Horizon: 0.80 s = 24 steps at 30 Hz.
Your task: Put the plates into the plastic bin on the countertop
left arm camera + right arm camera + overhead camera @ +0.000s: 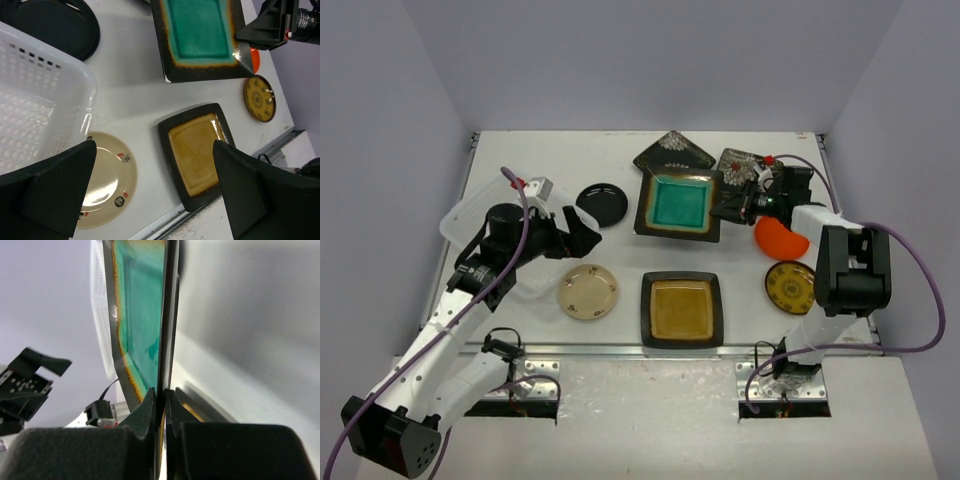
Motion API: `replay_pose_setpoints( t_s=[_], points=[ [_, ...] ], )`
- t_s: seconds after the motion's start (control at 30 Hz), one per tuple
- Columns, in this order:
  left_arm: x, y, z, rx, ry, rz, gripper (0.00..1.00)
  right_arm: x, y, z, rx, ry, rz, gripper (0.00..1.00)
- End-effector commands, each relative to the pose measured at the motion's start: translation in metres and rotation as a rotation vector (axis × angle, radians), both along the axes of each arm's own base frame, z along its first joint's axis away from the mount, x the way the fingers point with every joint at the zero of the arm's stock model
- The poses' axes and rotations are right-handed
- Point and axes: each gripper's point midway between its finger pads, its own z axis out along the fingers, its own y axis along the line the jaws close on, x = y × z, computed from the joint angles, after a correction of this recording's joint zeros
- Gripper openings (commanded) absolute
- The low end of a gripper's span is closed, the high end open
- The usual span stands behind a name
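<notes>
Edge-on to the wrist camera, the teal plate [140, 315] runs out of frame at the top, its dark rim clamped between the fingers [145, 415] of the right gripper [160, 392]. Whether the plate is clear of the surface is hard to tell. From above, the left arm covers much of the plastic bin [460, 215], and the orange plate [782, 240] and one flowered plate [735, 162] sit partly behind the right gripper. The left gripper [152, 150] hangs spread wide, holding nothing. The glossy amber plate [195, 155] lies between its fingers, the cream plate [107, 175] by one and the bin's perforated-looking wall beyond that. Pale grey walls box the matte white countertop [620, 250], which has a metal rail [650, 350] along its near edge.
</notes>
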Motion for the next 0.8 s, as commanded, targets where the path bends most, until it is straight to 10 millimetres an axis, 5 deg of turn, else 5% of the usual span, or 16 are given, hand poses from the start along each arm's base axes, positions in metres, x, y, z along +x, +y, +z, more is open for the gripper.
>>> replay_pose_setpoints(
  t_s=[0.0,0.37,0.5,0.7,0.77],
  points=[
    [0.009,-0.031,0.047,-0.158,-0.061,-0.12,1.0,-0.029,0.021,0.099,0.167,-0.249,0.177,0.0],
    [0.045,-0.083,0.06,-0.316,0.016,-0.28,0.92,-0.071,0.047,0.149,0.151,-0.373,0.248,0.0],
    [0.062,-0.092,0.059,-0.315,0.033,-0.284,0.64,-0.086,0.07,0.159,0.16,-0.394,0.324,0.0],
    [0.075,-0.093,0.056,-0.301,0.04,-0.269,0.0,-0.094,0.077,0.164,0.179,-0.409,0.342,0.0],
    [0.076,-0.091,0.053,-0.297,0.049,-0.244,0.0,-0.091,0.076,0.163,0.172,-0.401,0.332,0.0]
  ],
)
